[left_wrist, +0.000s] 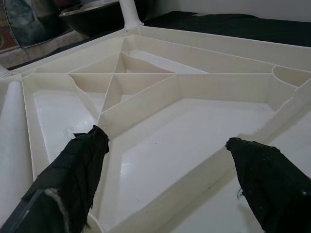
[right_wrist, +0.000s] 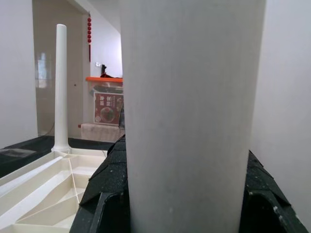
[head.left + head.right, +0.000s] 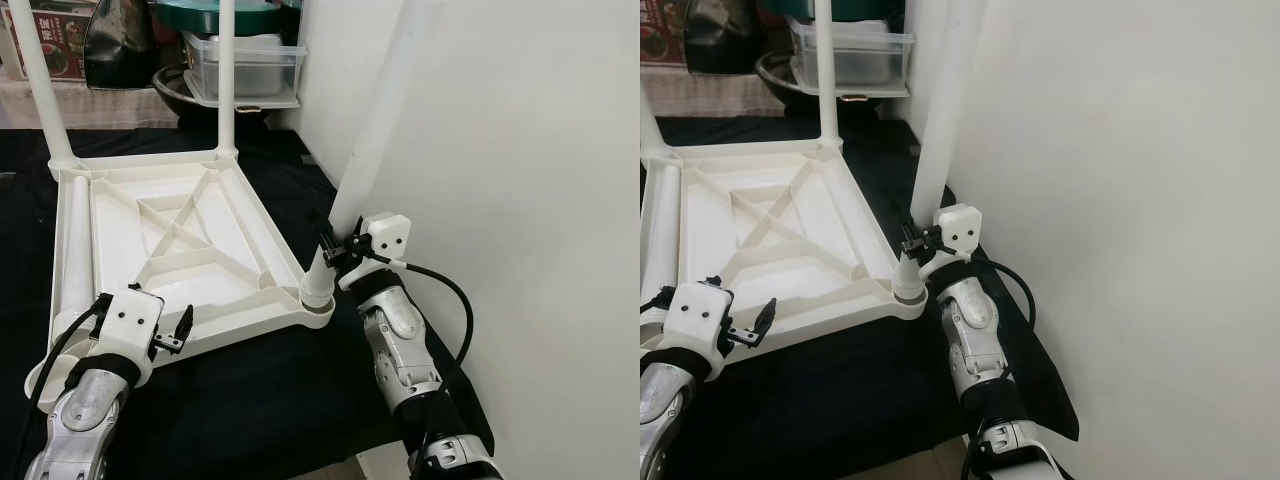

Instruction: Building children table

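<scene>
Upturned white tabletop (image 3: 170, 240) on black cloth (image 3: 260, 390). Right gripper (image 3: 335, 252) clamped around white leg (image 3: 375, 140) seated in near corner socket (image 3: 317, 300). Left gripper (image 3: 165, 330) wide apart, empty, over tabletop edge. Two more legs upright at far corners, one lying along left edge.

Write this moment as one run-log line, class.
stage: fitting third leg | right gripper: shut on leg at near corner socket | left gripper: open over tabletop | tabletop: upside down

Right end effector (image 3: 335, 252) is clamped tight on something, while left end effector (image 3: 178, 330) hovers spread apart.
</scene>
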